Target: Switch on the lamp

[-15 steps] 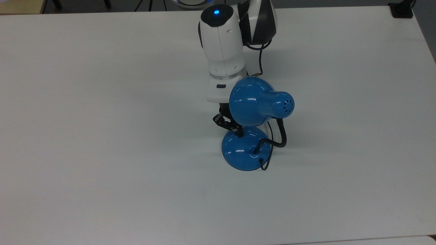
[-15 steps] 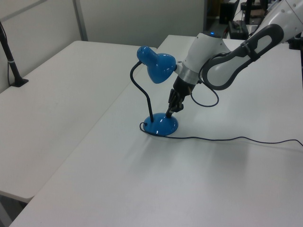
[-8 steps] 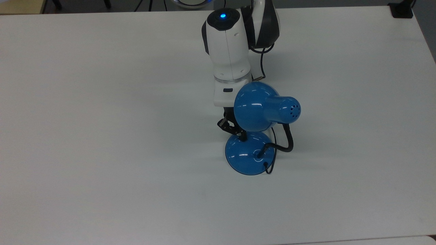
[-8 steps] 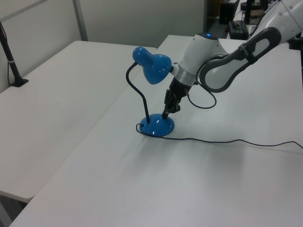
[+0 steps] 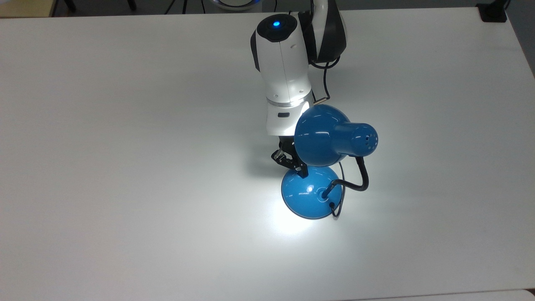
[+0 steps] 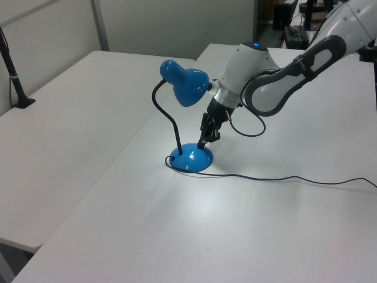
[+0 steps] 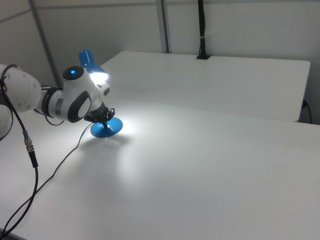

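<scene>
Your lamp (image 5: 311,196) is lit now. It stands upright on the white bench (image 5: 125,167), a bit right of centre in the top view, with a bright pool of light spread on the bench around its base. The shade (image 5: 330,136) lies roughly level along the top view's left-right line, vented cap toward the top view's right and open mouth toward the top view's left and down, over the base. The black gooseneck (image 5: 359,177) loops up from the base on the top view's right.

The claw (image 5: 296,165) comes in tilted from the far edge, its tip touching the base's upper rim. Its fingers are shut, and it grips nothing.

Compared with a second ago, the lamp was dark then, and the whole lamp plus arm has slid toward the top view's lower right.
</scene>
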